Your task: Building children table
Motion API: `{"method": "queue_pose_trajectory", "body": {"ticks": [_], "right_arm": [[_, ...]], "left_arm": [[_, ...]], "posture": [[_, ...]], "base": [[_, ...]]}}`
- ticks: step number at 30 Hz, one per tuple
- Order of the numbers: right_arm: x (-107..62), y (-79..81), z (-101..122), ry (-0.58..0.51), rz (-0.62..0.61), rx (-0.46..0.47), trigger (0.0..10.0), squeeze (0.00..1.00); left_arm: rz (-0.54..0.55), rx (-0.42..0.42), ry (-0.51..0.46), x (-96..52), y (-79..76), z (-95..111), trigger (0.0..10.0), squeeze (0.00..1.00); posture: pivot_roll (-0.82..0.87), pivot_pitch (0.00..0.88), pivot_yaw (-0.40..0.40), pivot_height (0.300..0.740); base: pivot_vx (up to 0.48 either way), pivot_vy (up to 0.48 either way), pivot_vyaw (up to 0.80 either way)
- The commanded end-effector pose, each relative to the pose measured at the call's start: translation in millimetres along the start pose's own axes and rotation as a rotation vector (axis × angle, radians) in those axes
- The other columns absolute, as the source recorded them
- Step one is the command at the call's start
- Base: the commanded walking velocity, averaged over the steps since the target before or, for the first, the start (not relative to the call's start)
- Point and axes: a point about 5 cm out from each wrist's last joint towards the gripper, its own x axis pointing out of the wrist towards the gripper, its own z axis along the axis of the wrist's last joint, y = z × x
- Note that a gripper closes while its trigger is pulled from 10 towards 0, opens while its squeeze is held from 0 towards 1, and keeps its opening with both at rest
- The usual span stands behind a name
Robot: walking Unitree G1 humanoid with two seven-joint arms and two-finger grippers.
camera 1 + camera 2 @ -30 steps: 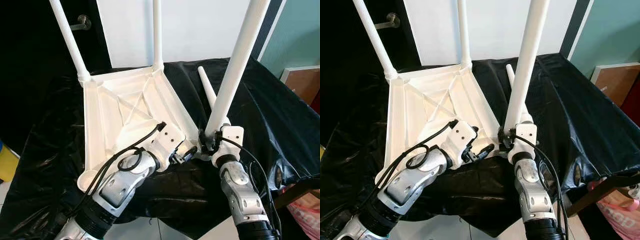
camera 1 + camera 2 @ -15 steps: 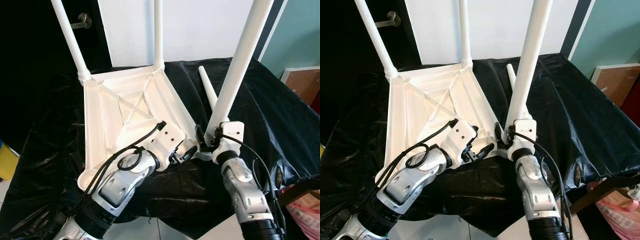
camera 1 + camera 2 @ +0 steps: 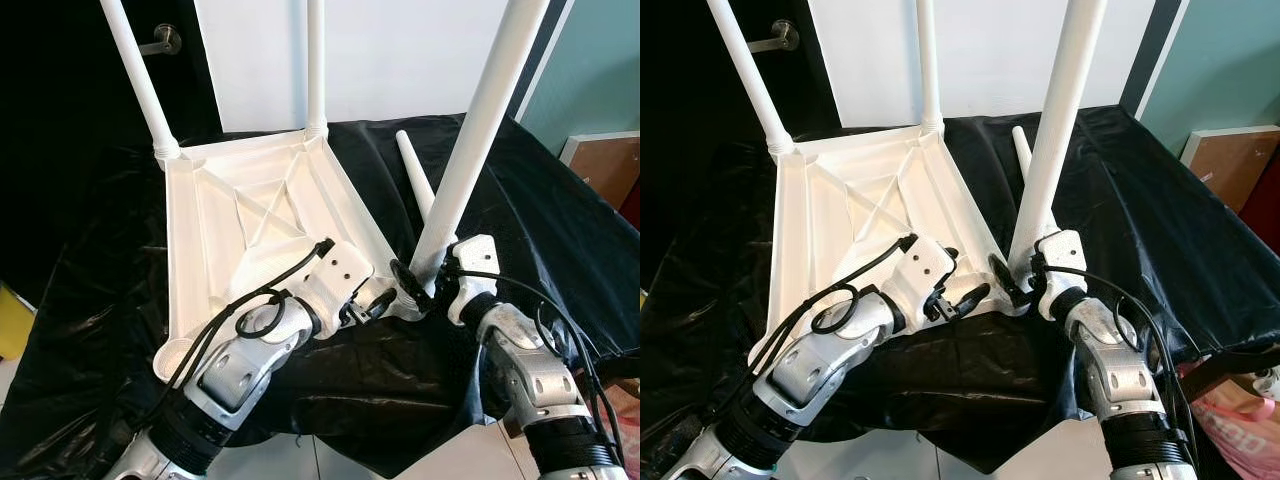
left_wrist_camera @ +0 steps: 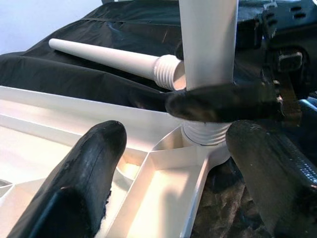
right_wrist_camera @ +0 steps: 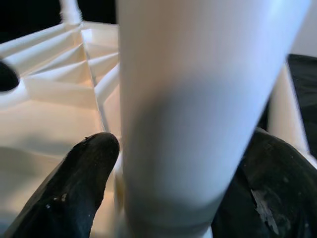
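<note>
Left eye, table: the white child's table (image 3: pixel 250 230) lies upside down on the black sheet (image 3: pixel 520 200) over the tabletop, underside ribs facing up, two far legs (image 3: pixel 140 80) already standing in their sockets.
Left eye, third leg: the leg (image 3: pixel 470 160) stands in the near right corner socket, long axis nearly upright, leaning a little to the right, thick threaded end down.
Left eye, spare leg: the fourth leg (image 3: pixel 415 175) lies flat on the sheet just behind that corner, thin tip pointing away.
Right eye, right gripper: the right gripper (image 3: pixel 1025 270) is open around the base of the third leg just above the socket.
Right eye, left gripper: the left gripper (image 3: pixel 965 298) sits at the table's near rim, just beside that corner.
Left wrist: its fingers (image 4: pixel 84 173) are spread apart over the rim, clamping nothing; the leg's threads meet the socket just ahead, and the spare's threaded end lies close behind.
Right wrist: both fingers (image 5: pixel 79 183) stand open on either side of the leg's shaft.
Step, my guess: screwing in the third leg, about halfway through.
Next, my guess: turn the leg about its long axis until seated, the left steadying the table; then fetch the spare.
</note>
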Motion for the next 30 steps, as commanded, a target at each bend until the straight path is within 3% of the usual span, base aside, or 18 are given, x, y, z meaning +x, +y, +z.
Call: {"method": "queue_pose_trajectory", "body": {"ticks": [1, 2, 3, 4, 5, 13, 14, 30], "right_arm": [[0.3, -1.4, -7.1, 0.033, 0.052, -0.009, 10.0, 0.0], [0.4, -2.5, -9.5, 0.047, 0.065, -0.012, 10.0, 0.0], [0.9, -4.5, -13.5, 0.062, 0.082, -0.022, 4.6, 0.0], [0.9, -4.5, -13.5, 0.062, 0.082, -0.022, 4.6, 0.0], [1.4, -5.9, -15.1, 0.066, 0.083, -0.02, 0.0, 0.0], [4.2, -8.8, -19.0, 0.077, 0.084, -0.016, 0.0, 0.0], [4.3, -8.9, -19.3, 0.077, 0.086, -0.012, 10.0, 0.0], [1.0, -1.0, -12.4, -0.008, -0.079, 0.058, 10.0, 0.0]], "left_arm": [[-0.101, 0.005, 0.022, -2.0, -5.7, -3.0, 10.0, 0.0], [-0.1, 0.005, 0.025, -2.3, -5.2, -3.4, 10.0, 0.0], [-0.098, 0.001, 0.028, -2.6, -4.4, -4.3, 10.0, 0.0], [-0.098, 0.001, 0.028, -2.6, -4.4, -4.3, 10.0, 0.0], [-0.097, 0.001, 0.029, -2.6, -4.1, -4.9, 10.0, 0.0], [-0.091, 0.001, 0.033, -3.3, -1.8, -6.1, 10.0, 0.0], [-0.09, 0.0, 0.034, -3.7, -1.9, -6.4, 10.0, 0.0], [-0.112, 0.009, 0.035, -3.9, -6.7, -4.8, 10.0, 0.0]], "posture": [[-0.11, 0.021, -0.015, 0.74], [-0.11, 0.021, -0.015, 0.74], [-0.11, 0.023, -0.015, 0.74], [-0.11, 0.023, -0.015, 0.74], [-0.11, 0.024, -0.014, 0.74], [-0.1, 0.023, -0.009, 0.74], [-0.1, 0.023, -0.009, 0.74], [-0.11, 0.032, -0.003, 0.74]], "base": [[0.0, 0.0, 0.0], [0.0, 0.0, 0.0], [0.0, 0.0, 0.0], [0.0, 0.0, 0.0], [0.0, 0.0, 0.0], [0.0, 0.0, 0.0], [0.0, 0.0, 0.0], [0.0, 0.0, 0.0]]}}
